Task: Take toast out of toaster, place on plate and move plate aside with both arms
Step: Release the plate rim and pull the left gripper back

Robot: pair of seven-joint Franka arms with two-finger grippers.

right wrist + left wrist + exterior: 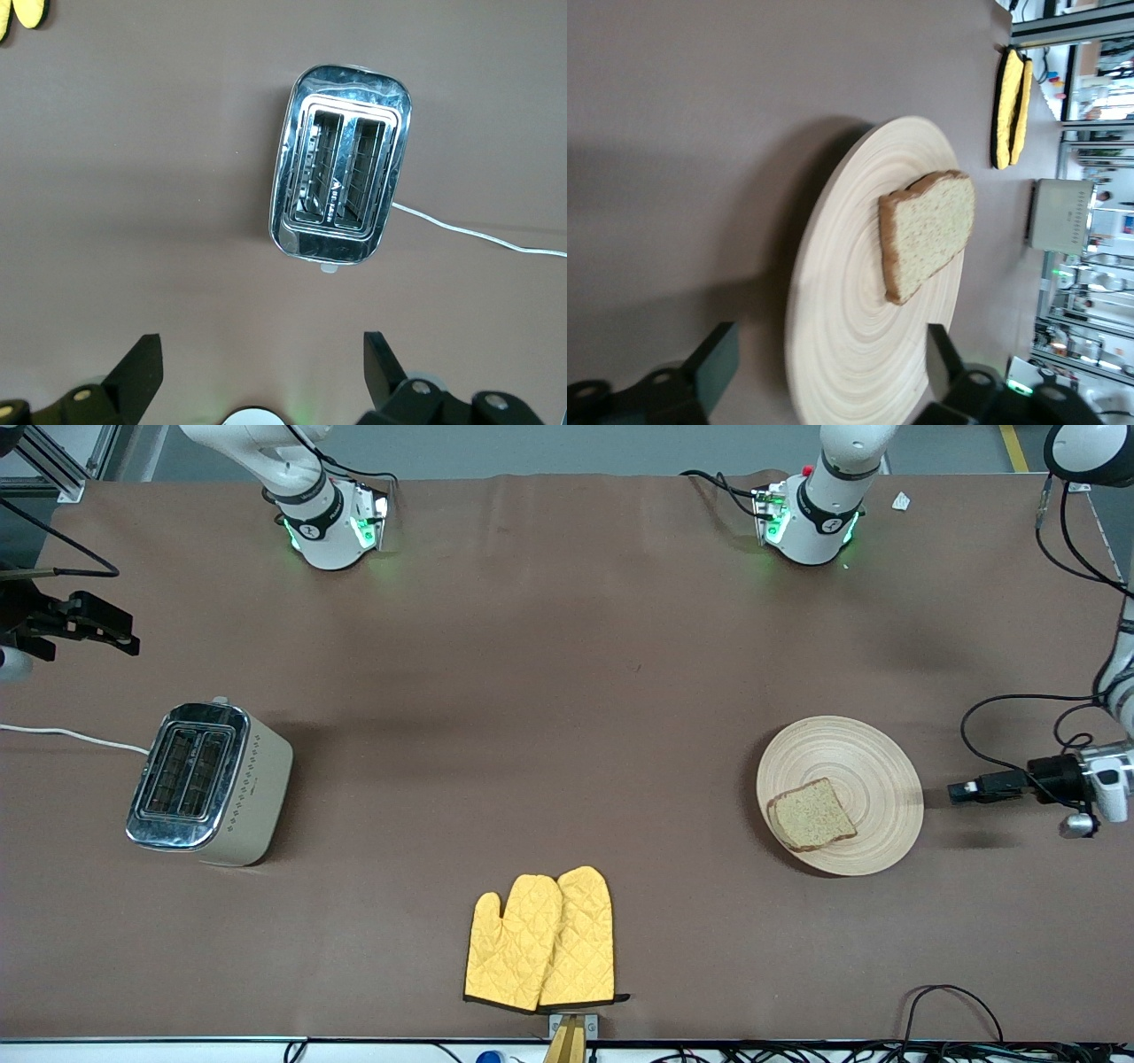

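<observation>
The toast (812,815) is lying flat on the plate (864,757), on the part of the plate nearer the front camera. The plate is resting on the table (549,691) toward my left arm's end. My left gripper (961,790) is hovering low just beside the plate's rim, toward the table's edge, with its jaws standing wide and gripping nothing; the left wrist view is showing both fingers (716,359) spread on either side of the plate's near edge, apart from it. My right gripper (111,633) is waiting over the table at the right arm's end, above and apart from the toaster (208,782), jaws wide and empty. Two yellow oven mitts (542,941) are lying side by side near the front edge.
</observation>
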